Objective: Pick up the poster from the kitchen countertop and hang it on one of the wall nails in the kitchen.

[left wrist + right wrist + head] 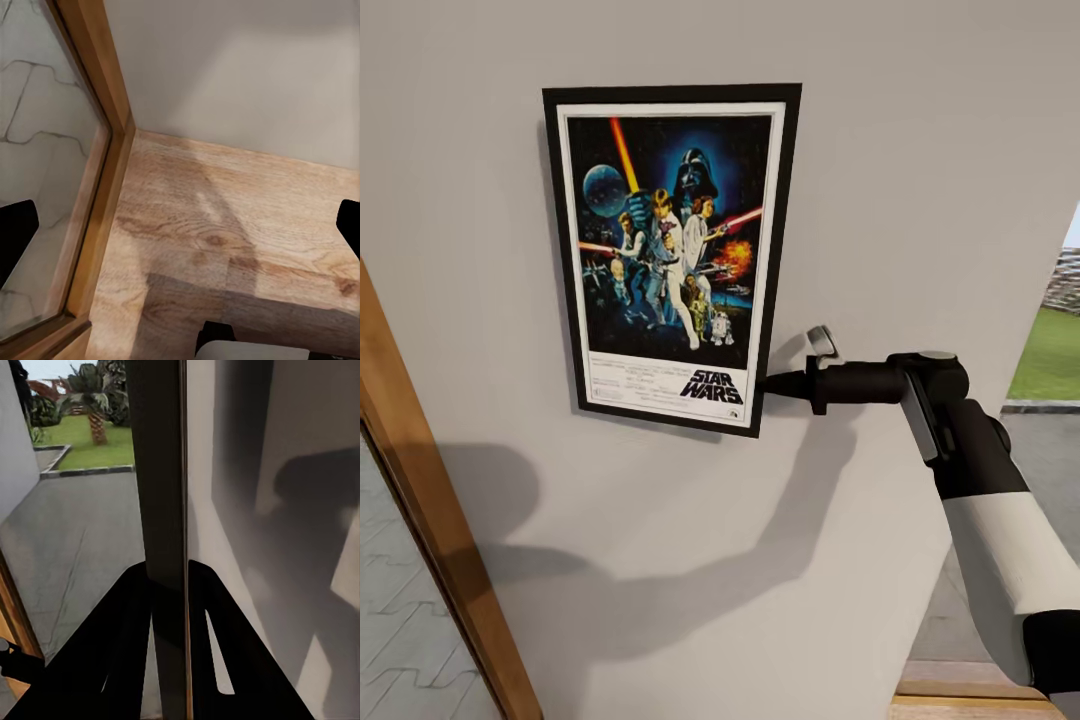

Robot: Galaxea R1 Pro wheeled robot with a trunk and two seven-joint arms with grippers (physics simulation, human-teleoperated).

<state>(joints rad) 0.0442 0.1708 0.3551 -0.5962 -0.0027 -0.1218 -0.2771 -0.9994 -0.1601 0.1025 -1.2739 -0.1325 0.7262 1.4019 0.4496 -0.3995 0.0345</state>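
The poster, a Star Wars print in a black frame with a white border, stands upright just off the light grey wall. My right gripper is shut on the poster's lower right edge. In the right wrist view that dark edge runs between the two black fingers. Any wall nail is hidden behind the poster. The kitchen countertop is out of view. My left gripper hangs open over the wooden floor, with nothing between its fingers.
A wooden door frame with a glass pane runs down the left, beside the wall. To the right the wall ends at an opening onto paving and grass. My right arm casts a broad shadow on the wall below the poster.
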